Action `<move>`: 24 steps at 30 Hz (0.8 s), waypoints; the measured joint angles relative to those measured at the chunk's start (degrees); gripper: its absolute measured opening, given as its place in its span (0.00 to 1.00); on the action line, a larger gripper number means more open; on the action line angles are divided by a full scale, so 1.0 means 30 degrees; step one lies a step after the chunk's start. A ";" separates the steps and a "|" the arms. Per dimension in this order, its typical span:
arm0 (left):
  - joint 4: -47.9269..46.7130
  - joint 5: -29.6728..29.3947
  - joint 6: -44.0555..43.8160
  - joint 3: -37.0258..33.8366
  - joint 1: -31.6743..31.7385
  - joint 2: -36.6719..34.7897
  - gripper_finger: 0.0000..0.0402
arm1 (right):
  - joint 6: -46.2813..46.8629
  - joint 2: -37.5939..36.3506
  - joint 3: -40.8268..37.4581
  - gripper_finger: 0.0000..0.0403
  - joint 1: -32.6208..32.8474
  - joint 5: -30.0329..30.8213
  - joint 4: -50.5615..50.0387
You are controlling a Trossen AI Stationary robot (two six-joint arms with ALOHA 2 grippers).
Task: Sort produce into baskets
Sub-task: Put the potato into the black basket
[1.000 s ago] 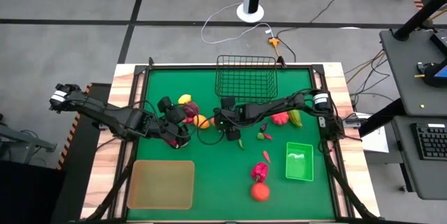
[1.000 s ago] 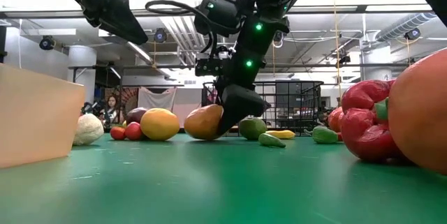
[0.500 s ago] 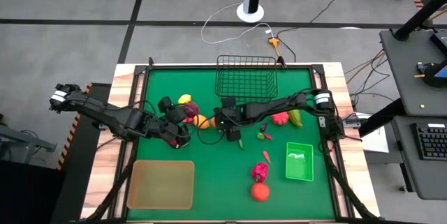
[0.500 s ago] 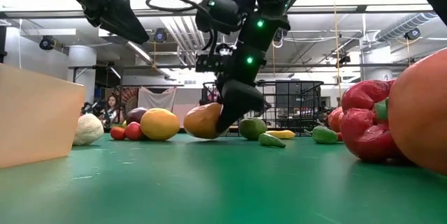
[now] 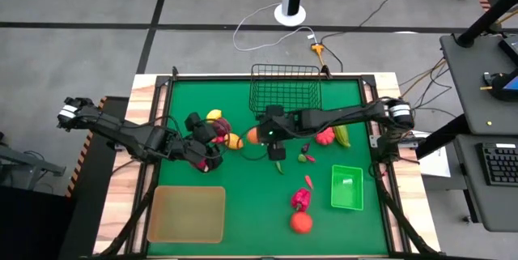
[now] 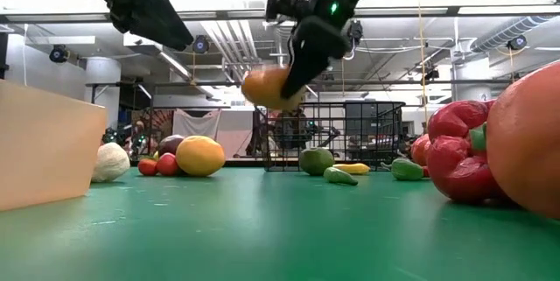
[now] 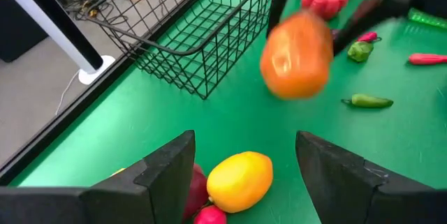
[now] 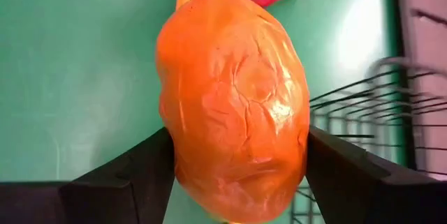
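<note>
Ok, I see the right gripper (image 6: 293, 71) clamped on a glossy, wrinkled orange fruit (image 8: 234, 105), off the mat. Left gripper (image 7: 241, 161) hangs open, empty.

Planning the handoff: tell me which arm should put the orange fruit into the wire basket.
Right. The right gripper already holds the orange fruit lifted just beside the black wire basket; the left gripper sits open over the lemon cluster.

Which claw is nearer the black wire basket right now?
Right. The right claw, shut on the orange fruit, hangs just in front of the wire basket. The left claw hovers farther off, over the yellow fruit.
</note>
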 joint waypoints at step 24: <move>0.0210 0.0370 0.0104 0.0153 -0.0006 0.0000 0.58 | 0.7196 -0.1974 0.0000 0.66 -0.9002 -0.3561 0.0211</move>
